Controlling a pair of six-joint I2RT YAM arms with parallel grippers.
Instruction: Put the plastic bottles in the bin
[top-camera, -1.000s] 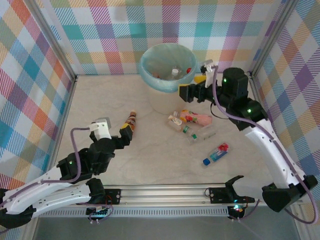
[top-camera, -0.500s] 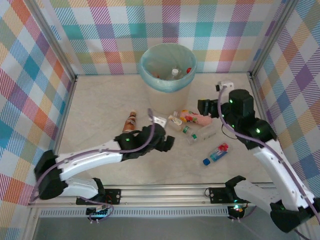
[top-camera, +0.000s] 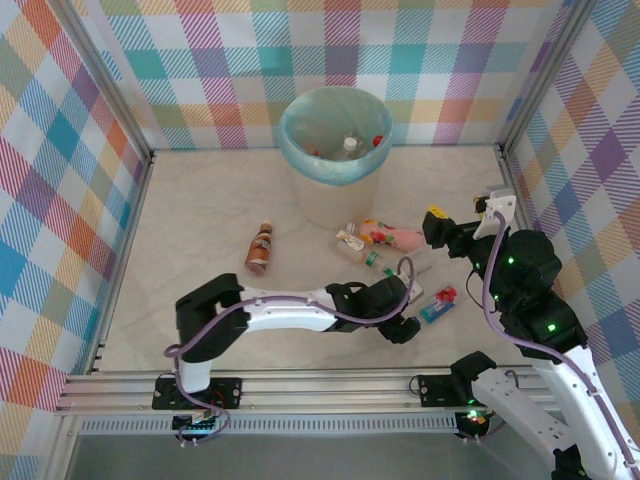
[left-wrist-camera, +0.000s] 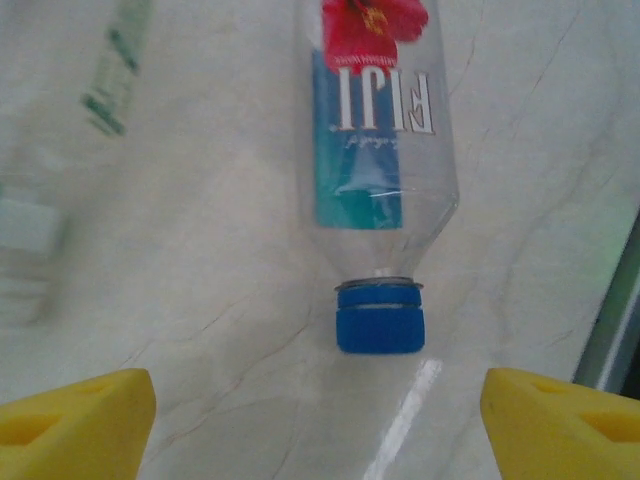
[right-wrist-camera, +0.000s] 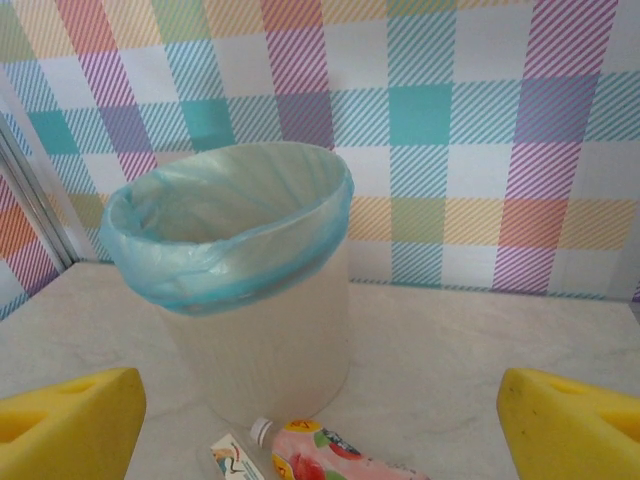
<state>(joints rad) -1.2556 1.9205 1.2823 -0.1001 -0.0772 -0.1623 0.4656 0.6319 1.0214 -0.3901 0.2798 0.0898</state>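
We log one clear bottle (left-wrist-camera: 375, 215), blue cap (left-wrist-camera: 380, 318), label (left-wrist-camera: 365, 120) reading FIJI, untouched ahead of open left fingers (left-wrist-camera: 75, 420); right fingers (right-wrist-camera: 570, 420) open, empty.

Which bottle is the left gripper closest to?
The blue-capped bottle with the blue label and red flower, lying directly ahead of the left gripper, apart from the cluster by the bin.

Bin (top-camera: 335, 205) upright at back, teal liner, a few bottles (top-camera: 349, 146) inside. Brown bottle (top-camera: 261, 247) lies alone, front-left of the bin. Pink one (top-camera: 400, 238) lies in the cluster by the bin's base. Blue-cap bottle (left-wrist-camera: 375, 150) lies flat, nearer the front.
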